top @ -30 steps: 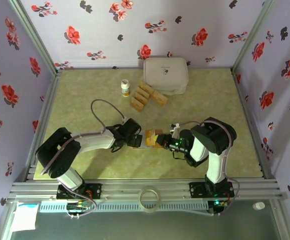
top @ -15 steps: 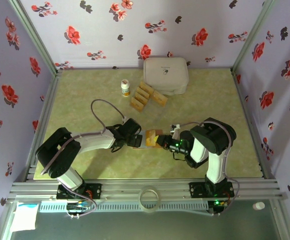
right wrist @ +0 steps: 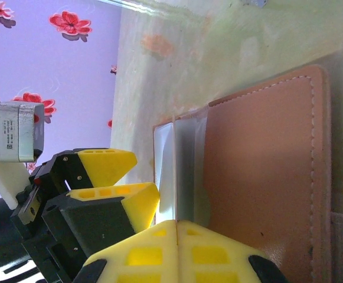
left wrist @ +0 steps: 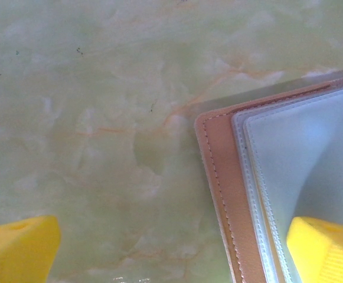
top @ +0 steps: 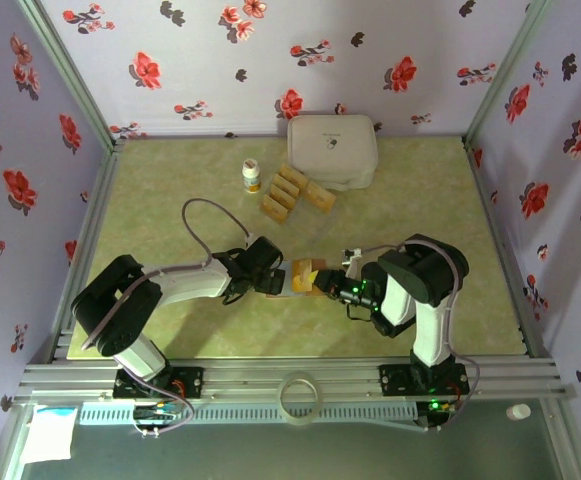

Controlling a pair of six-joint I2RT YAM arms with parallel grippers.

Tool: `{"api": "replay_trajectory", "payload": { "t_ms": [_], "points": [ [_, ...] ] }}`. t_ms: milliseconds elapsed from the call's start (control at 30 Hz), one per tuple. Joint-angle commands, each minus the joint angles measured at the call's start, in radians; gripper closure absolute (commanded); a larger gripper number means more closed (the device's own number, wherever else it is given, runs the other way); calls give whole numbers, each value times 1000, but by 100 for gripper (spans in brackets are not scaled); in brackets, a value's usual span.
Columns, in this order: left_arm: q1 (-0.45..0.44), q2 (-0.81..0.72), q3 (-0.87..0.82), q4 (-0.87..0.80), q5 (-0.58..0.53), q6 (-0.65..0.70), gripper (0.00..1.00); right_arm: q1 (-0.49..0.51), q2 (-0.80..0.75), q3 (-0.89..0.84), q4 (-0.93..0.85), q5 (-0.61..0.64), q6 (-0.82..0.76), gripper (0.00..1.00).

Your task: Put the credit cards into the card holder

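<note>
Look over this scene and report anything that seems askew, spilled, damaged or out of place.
Nothing looks spilled or damaged. The shiny gold rectangular cards lie in a loose cluster at mixed angles beside the large white rounded box, not squared up. The pinkish-tan folding wallet lies open, well apart from them.

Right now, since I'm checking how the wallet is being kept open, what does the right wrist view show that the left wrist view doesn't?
Right wrist view adds: the right pincer, shut, close to the card holder's tan flap, the left pincer seen from outside, and the floral wall.
Left wrist view adds: the holder's stitched corner up close, and the left pincer's fingertips spread wide, one over the clear pockets, one over bare table.
Both share: the open card holder, its clear pockets, the left pincer's yellow fingers and the marbled table.
</note>
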Motion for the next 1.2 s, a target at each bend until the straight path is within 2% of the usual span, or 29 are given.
{"api": "replay_trajectory", "payload": {
  "t_ms": [0, 467, 867, 967, 1033, 1167],
  "points": [
    [-6, 32, -14, -62, -33, 11, 0, 12, 74, 4, -160, 0, -3, 100],
    [-5, 28, -12, -68, -33, 13, 0, 11, 111, -14, -161, 40, 13, 100],
    [-6, 24, -17, -69, -37, 13, 0, -8, 46, -34, -204, 84, 4, 100],
    [-6, 23, -22, -68, -37, 12, 0, -25, -50, -30, -273, 78, 1, 100],
    [-5, 21, -24, -69, -40, 13, 0, -29, -172, -24, -398, 94, -28, 100],
    [-5, 16, -28, -67, -42, 14, 0, -31, -533, 31, -835, 150, -144, 100]
  ]
}}
